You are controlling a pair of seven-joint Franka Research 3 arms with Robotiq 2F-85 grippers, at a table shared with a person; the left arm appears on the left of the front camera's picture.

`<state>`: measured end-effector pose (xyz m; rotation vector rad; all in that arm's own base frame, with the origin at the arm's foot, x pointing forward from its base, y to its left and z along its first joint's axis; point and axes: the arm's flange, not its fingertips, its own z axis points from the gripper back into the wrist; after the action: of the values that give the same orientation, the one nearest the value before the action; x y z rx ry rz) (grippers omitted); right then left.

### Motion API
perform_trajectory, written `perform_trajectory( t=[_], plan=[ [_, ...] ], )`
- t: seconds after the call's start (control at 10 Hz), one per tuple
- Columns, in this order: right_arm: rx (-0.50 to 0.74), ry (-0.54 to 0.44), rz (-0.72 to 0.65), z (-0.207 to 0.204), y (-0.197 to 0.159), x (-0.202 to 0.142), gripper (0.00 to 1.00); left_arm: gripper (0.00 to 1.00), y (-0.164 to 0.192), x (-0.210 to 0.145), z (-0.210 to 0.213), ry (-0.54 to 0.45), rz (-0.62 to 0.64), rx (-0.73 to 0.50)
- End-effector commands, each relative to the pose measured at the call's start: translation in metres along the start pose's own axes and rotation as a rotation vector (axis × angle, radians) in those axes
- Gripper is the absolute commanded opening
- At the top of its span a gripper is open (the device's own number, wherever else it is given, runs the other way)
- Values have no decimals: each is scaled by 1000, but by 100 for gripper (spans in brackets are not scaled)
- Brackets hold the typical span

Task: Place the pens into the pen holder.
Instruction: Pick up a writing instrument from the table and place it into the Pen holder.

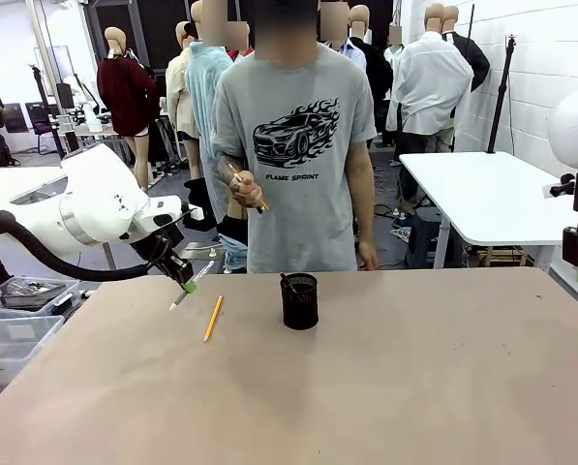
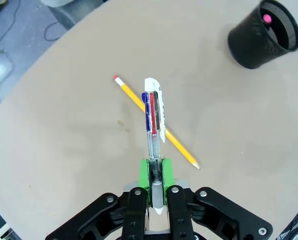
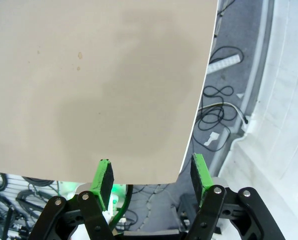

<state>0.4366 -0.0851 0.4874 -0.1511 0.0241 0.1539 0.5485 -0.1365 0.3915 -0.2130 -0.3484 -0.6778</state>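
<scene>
Black pen holder (image 1: 299, 302), front view: mid-worktop (image 1: 414, 387), something pink-tipped already inside; yellow pencil (image 1: 213, 318) lay apart to its left; person's hand (image 1: 242, 184) held another.
Left gripper (image 2: 152, 167), left wrist view: clamped on white pen (image 2: 153, 107), yellow pencil on worktop beneath.
Right gripper (image 3: 151, 159), right wrist view: jaws apart, empty, at the worktop's edge.

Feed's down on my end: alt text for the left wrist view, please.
The left gripper is shut on a white pen with blue and red clips, its tip toward the bottom of the picture. Behind it a yellow pencil lies flat on the tan table, and the black mesh pen holder sits at the upper right with a pink tip inside.
</scene>
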Motion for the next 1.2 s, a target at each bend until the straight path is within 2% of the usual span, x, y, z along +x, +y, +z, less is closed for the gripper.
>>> perform_trajectory(
  t=[0.0,0.1,0.2,0.3,0.4,0.5,0.6,0.7,0.8,0.9,1.0,1.1],
  plan=[
    [-19,1,23,-1,-2,-1,78,0,3,1,3,-4,-9,-14],
    [-19,1,23,-1,-2,-1,78,0,0,3,7,-116,-65,-95],
    [-19,1,23,-1,-2,-1,78,0,4,0,13,-173,-156,-226],
    [-19,1,23,-1,-2,-1,78,0,12,-11,25,-205,-262,-304],
    [-19,1,23,-1,-2,-1,78,0,29,-29,43,-301,-330,-414],
    [-19,1,23,-1,-2,-1,78,0,43,-47,56,-364,-363,-401],
    [-19,1,23,-1,-2,-1,78,0,53,-78,77,-376,-420,-367],
    [-19,1,23,-1,-2,-1,78,0,63,-113,106,-435,-439,-377],
    [-19,1,23,-1,-2,-1,78,0,72,-155,135,-496,-449,-366],
    [-19,1,23,-1,-2,-1,78,0,82,-191,158,-603,-425,-354],
    [-19,1,23,-1,-2,-1,78,0,88,-214,167,-694,-380,-329],
    [-19,1,23,-1,-2,-1,78,0,92,-220,168,-765,-400,-355]
  ],
)
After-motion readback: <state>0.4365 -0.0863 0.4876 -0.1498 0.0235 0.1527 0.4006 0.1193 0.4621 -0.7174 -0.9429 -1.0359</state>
